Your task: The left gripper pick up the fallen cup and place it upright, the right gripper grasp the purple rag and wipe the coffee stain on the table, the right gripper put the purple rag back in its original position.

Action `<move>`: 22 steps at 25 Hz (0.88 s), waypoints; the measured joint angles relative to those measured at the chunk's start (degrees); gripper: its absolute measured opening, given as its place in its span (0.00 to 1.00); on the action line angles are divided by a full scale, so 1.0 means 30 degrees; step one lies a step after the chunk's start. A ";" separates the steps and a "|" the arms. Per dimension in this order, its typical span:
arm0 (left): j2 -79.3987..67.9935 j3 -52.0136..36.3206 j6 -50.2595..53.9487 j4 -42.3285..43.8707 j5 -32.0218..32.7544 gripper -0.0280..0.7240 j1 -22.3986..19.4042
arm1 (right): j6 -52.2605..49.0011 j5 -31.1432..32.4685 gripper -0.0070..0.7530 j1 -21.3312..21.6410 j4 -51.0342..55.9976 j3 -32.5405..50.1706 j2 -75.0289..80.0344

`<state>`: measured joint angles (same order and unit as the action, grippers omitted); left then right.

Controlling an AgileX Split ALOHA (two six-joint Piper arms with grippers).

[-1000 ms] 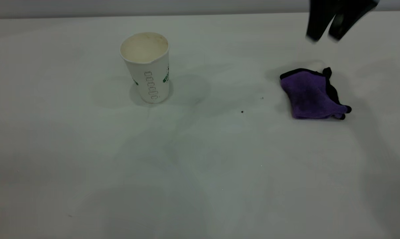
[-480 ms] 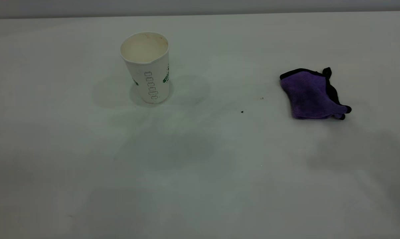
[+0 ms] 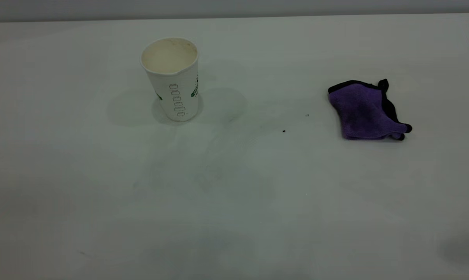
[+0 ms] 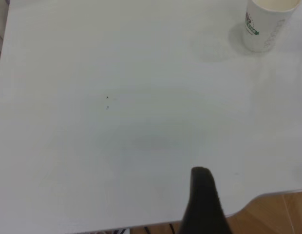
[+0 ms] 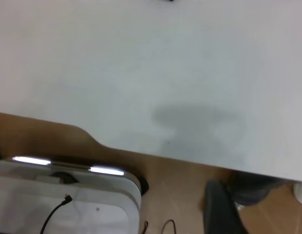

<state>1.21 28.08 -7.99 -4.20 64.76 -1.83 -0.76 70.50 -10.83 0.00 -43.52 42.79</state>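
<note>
The cup (image 3: 174,79) stands upright on the table (image 3: 234,202), left of centre, its cream inside showing. It also appears in the left wrist view as the cup (image 4: 265,22), far from my left gripper (image 4: 255,187). Only one black finger (image 4: 202,200) of that gripper shows, with wide bare space beside it, over the table's edge. The purple rag (image 3: 364,111) lies crumpled at the right, untouched. My right gripper (image 5: 260,207) hangs open past the table's edge with nothing in it. No coffee stain shows; only faint smears mark the middle.
Tiny dark specks (image 3: 283,131) dot the table between cup and rag. In the right wrist view a white device (image 5: 63,200) with a cable sits on the wooden floor below the table's edge.
One second ago my right gripper hung open above the rag at the top right of the exterior view; it has since left that view. Cup and rag have not moved.
</note>
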 joint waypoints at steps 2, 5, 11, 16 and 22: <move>0.0000 0.0000 0.0000 0.0000 0.0000 0.81 0.0000 | -0.0058 -0.0397 0.60 0.0000 0.0000 0.1529 -0.1978; 0.0000 0.0000 0.0000 0.0000 0.0000 0.81 0.0000 | -0.0058 -0.1003 0.60 0.0000 0.0000 0.3666 -0.4414; 0.0000 0.0000 0.0000 0.0000 0.0000 0.81 0.0000 | -0.0101 -0.2048 0.60 0.0000 0.0100 0.5405 -0.7229; 0.0000 0.0000 0.0000 0.0000 0.0000 0.81 0.0000 | -0.0117 -0.2092 0.60 0.0000 0.0100 0.5405 -0.7524; 0.0000 0.0000 0.0000 0.0000 0.0000 0.81 0.0000 | -0.0117 -0.2113 0.60 0.0244 0.0160 0.5405 -0.7994</move>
<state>1.21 28.08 -7.99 -4.20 64.76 -1.83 -1.11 64.16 -10.10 0.48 -27.31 18.81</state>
